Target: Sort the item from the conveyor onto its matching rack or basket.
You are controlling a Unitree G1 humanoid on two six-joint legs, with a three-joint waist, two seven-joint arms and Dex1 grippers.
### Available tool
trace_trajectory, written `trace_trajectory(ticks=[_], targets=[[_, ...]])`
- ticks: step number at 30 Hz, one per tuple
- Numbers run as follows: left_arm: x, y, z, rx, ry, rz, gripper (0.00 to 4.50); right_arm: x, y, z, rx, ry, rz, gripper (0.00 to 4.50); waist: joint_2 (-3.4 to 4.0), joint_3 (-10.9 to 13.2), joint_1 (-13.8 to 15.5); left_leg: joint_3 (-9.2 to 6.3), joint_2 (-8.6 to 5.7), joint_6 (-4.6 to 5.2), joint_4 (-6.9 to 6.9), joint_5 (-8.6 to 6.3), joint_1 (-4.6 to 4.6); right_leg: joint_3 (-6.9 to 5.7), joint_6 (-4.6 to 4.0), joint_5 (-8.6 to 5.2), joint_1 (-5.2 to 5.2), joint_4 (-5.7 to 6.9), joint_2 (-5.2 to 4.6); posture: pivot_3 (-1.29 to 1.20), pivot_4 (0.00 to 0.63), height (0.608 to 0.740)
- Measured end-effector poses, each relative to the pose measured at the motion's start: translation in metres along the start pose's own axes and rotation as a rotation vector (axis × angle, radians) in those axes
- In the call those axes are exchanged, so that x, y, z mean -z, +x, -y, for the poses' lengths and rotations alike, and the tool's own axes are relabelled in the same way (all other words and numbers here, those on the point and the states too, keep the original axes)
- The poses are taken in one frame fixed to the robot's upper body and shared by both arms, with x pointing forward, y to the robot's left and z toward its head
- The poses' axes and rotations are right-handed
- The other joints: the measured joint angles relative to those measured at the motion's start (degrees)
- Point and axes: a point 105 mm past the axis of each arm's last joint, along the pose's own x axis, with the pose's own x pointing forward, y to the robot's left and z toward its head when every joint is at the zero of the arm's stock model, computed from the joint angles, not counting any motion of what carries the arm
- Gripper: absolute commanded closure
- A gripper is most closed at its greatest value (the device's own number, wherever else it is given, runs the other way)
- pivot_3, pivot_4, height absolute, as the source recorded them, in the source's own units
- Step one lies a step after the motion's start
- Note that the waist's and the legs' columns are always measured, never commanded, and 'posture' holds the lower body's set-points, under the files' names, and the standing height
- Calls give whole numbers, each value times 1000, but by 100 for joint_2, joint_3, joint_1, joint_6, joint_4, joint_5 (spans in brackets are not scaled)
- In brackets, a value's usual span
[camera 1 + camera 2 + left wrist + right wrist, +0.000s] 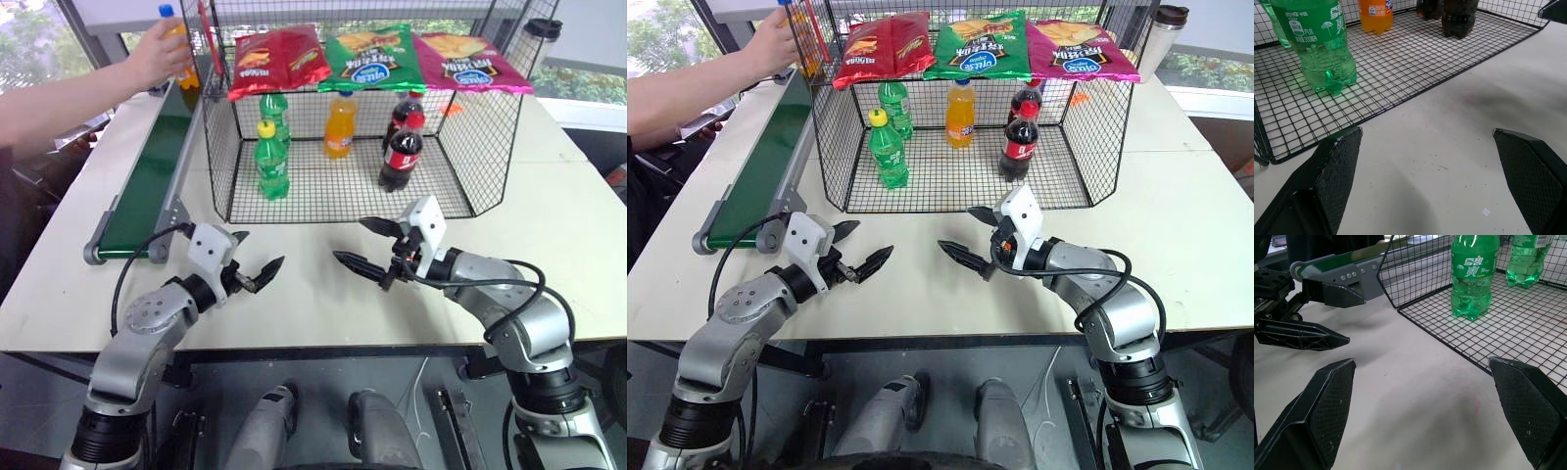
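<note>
Left eye view shows the waiting stage of the sort: a person's hand [157, 54] grips the orange soda bottle [179, 49] at the far end of the conveyor [147, 186], so the item is not yet on the belt within the robot's reach. Both robot hands hover low over the white worktop [549, 225], released and empty, fingers spread wide: the left hand [247, 264] sits just inboard of the conveyor's near roller, with the bottle far ahead of it and to its outer side; the right hand [367, 250] faces it across a bare gap. Directly ahead of both hands stands the black wire-mesh cage [451, 147], where a second orange soda bottle [339, 125] marks the matching spot between green and cola bottles. Next, I judge, the left hand must swing outward to the belt and close on the bottle once it is released and carried near.
</note>
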Motion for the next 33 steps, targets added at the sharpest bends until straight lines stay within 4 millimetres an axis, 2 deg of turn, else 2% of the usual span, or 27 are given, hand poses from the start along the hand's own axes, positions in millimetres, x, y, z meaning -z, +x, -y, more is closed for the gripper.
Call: trace_trajectory(ticks=[6, 11, 13, 16, 23, 28, 33], targets=[[-3, -1, -2, -2, -12, 17, 0, -2, 1, -2, -20, 18, 0, 39, 0, 0, -1, -1, 0, 0, 0, 0, 0, 0, 0, 0, -1, 0, 0, 0, 150, 739], [-28, -5, -18, -53, -11, 92, 0, -7, 2, -7, -75, 69, 13, 39, 0, 0, -2, -1, 1, 0, 0, 0, 0, 0, 1, 0, -1, 1, 1, 0, 150, 739], [-44, -10, -28, -76, 1, 120, 0, -14, 2, -12, -106, 77, 25, 39, 0, 0, -2, -1, 1, 0, -1, 0, 0, 0, 1, 0, -3, 1, 2, 0, 150, 739], [-56, -21, -38, -102, 27, 128, 0, -23, 1, -16, -141, 56, 37, 39, 0, 0, -17, 2, 1, 0, -1, 0, 0, 0, 1, 0, -4, 1, 2, 0, 150, 739], [-57, -42, -59, -180, 0, 106, 0, -39, 3, -26, -221, 11, 59, 39, 0, 0, -7, 3, 1, 0, -1, 0, 0, 4, 1, 0, -4, 0, 2, 0, 150, 739], [-49, -54, -68, -236, 3, 73, 0, -38, 5, -32, -262, 4, 59, 39, 0, 0, -5, 5, 2, 0, -1, 0, 0, 7, -3, 2, -5, -1, 0, 0, 150, 739], [-39, -77, -97, -373, -25, 73, 0, -39, 9, -39, -308, -11, 56, 39, 0, 0, -10, 9, 7, -1, -2, -1, 0, 10, -2, 0, -8, -1, 1, 0, 150, 739]])
